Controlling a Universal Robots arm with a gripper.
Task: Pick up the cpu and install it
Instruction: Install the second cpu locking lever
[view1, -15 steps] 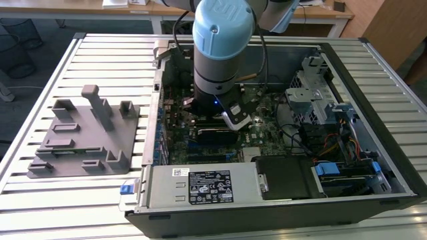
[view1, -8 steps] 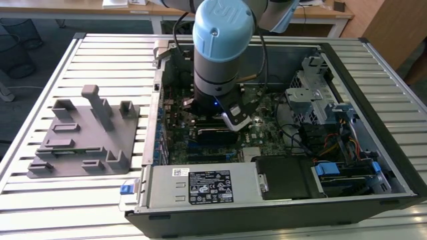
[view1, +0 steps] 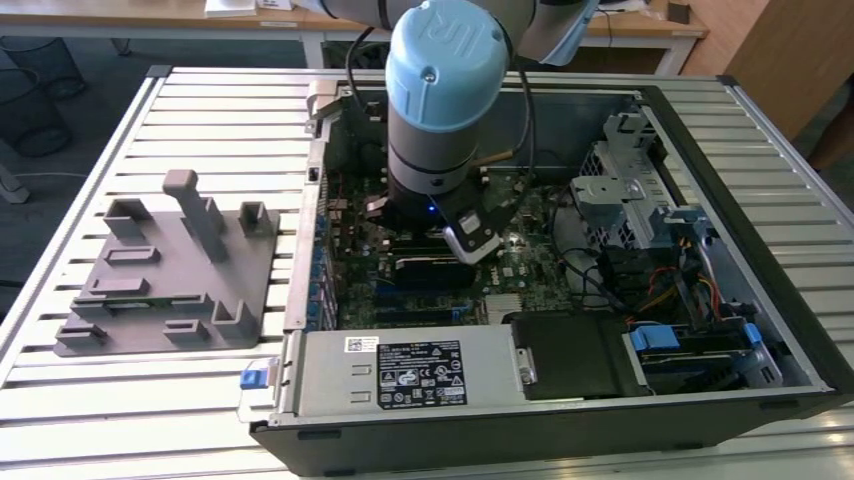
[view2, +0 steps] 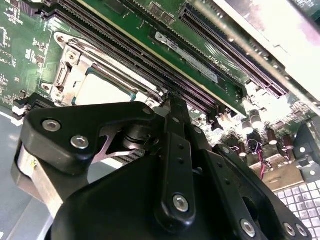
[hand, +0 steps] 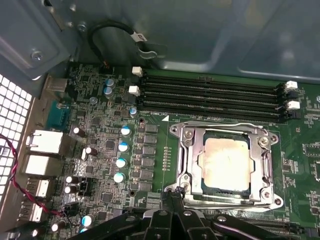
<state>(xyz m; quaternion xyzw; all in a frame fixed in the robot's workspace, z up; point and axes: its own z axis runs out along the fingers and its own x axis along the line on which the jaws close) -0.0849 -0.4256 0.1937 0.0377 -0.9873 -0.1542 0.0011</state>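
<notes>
Closest to both wrist cameras, the gripper (hand: 173, 200) has its black fingers (view2: 176, 150) pressed together, holding nothing, just beside the socket's metal frame (hand: 187, 150). Beyond the fingertips, the cpu (hand: 224, 165) lies seated flat within that frame on the green motherboard (hand: 105, 150). Farther off run the black memory slots (hand: 210, 95).
</notes>
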